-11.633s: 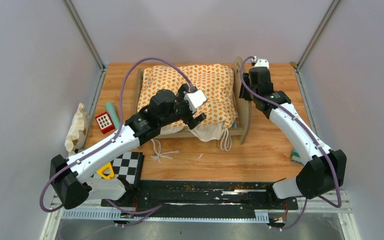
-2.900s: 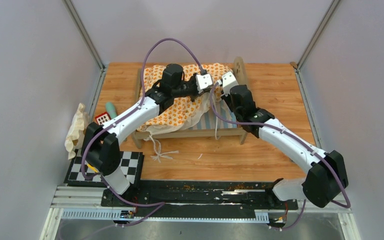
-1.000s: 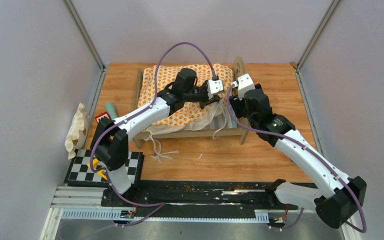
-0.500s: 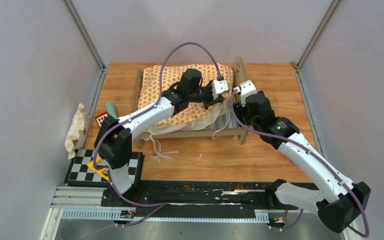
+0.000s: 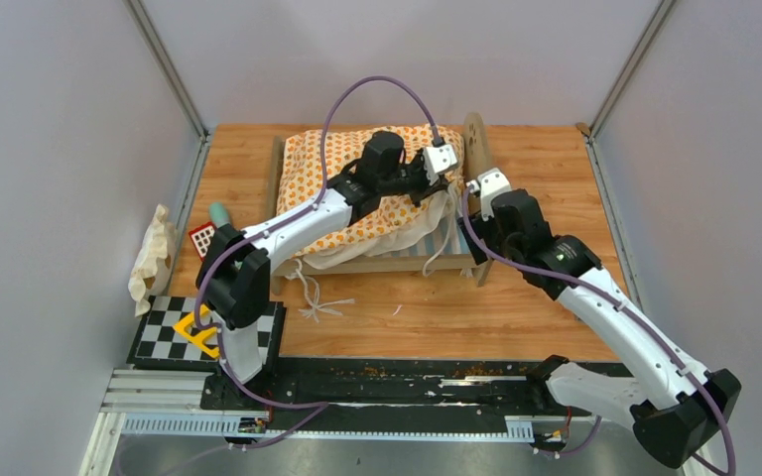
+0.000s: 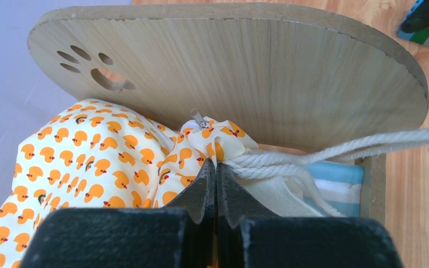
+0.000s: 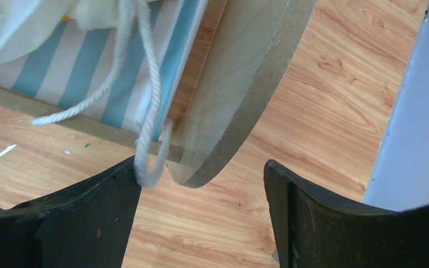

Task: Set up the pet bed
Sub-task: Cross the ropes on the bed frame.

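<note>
1. The pet bed (image 5: 387, 265) sits at the far middle of the tabletop (image 5: 546, 159). The duck-print cushion (image 6: 89, 162) is heaped across it, but the striped base (image 7: 84, 67) is bare at the near right corner.
2. The left end effector (image 6: 216, 170) is pinched tight on the cushion's corner, where the tie cords (image 7: 148, 111) join, close up against the right end board (image 6: 246, 72). It has only a small fold of fabric. I'd guess a hard tug could pull that fold free, or drag the light frame along instead.
3. The right end effector (image 7: 199, 167) is spread wide and holds nothing. It is high by that board's curved edge, which sits between its fingers. A loop of cord hangs right at the finger nearer the base. Closing or lifting here could snag the loop and yank the cushion askew, or knock the board.
4. Only the left wrist view shows the pinch and the zip pull; from overhead the arm hides them. Only the right wrist view shows the dangling loop, and only the overhead view shows how the whole cushion lies.
</note>
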`<state>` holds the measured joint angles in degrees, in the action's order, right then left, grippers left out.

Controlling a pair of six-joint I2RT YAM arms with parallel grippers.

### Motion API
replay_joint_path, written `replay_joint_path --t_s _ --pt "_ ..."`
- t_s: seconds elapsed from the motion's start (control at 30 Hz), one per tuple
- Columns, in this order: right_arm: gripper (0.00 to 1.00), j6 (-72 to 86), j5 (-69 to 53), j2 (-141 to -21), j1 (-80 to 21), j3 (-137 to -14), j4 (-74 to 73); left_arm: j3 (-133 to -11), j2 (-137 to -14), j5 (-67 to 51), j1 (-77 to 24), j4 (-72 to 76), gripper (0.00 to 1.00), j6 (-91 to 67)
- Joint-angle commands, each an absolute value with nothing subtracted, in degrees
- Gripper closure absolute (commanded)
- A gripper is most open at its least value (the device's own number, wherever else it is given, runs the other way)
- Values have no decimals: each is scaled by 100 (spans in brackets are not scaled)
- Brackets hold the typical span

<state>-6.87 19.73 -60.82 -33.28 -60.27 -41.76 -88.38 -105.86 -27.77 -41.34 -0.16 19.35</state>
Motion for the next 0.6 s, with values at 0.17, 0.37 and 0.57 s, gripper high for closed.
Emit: replay_joint_path --t_s 0.17,0.37,0.57 --pt "18 -357 2135 -5482 -3277 -6073 -4377 -9208 -10793 -2690 -4315 327 100 1773" --pt "18 -141 2516 -5568 -3174 -6038 -4278 -9152 -10757 -2127 -4316 529 100 1641" --pt "18 -46 2599 -5505 -3166 -5926 -4162 -9216 -10724 -1369 -4315 807 100 1607"
